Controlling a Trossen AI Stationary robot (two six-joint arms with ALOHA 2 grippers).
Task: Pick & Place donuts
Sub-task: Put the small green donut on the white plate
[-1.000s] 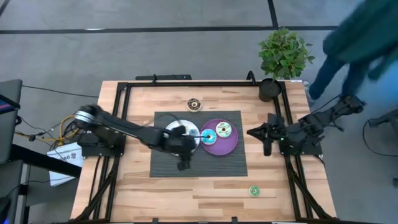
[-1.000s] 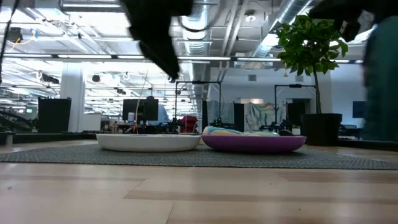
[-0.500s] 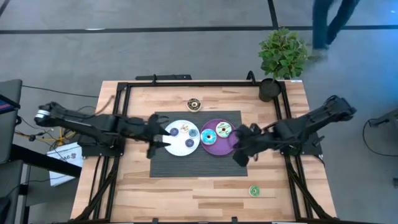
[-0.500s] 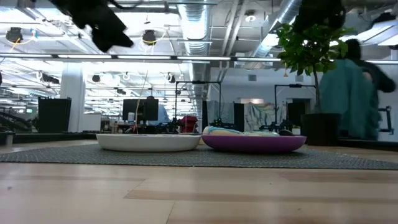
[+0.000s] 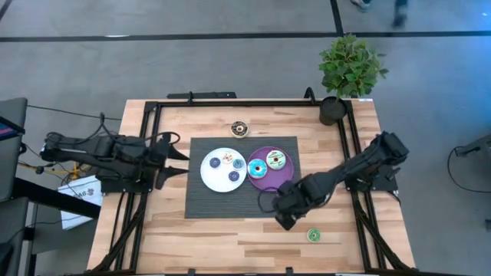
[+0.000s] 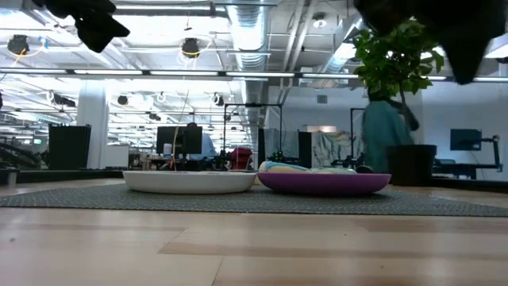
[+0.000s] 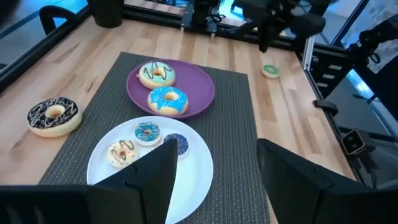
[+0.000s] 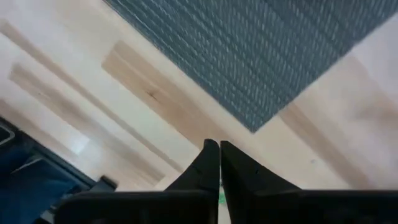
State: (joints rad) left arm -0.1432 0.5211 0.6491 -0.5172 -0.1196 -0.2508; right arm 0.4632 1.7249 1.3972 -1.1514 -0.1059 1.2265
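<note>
Reaching for the green donut [image 5: 313, 235] requires the right gripper [image 5: 282, 220], now clenched empty just beside the mat [image 5: 207, 203] corner, to part its fingers before descending. That donut lies on the bare counter [image 5: 230, 238], near the gripper and past its tip, away from the plates. Centre the fingers across the ring, then lower vertically. The left gripper [image 5: 173, 157] waits partly released, empty, beside the white plate [image 5: 209, 175]; the purple plate [image 5: 261, 182] lies beyond.
</note>
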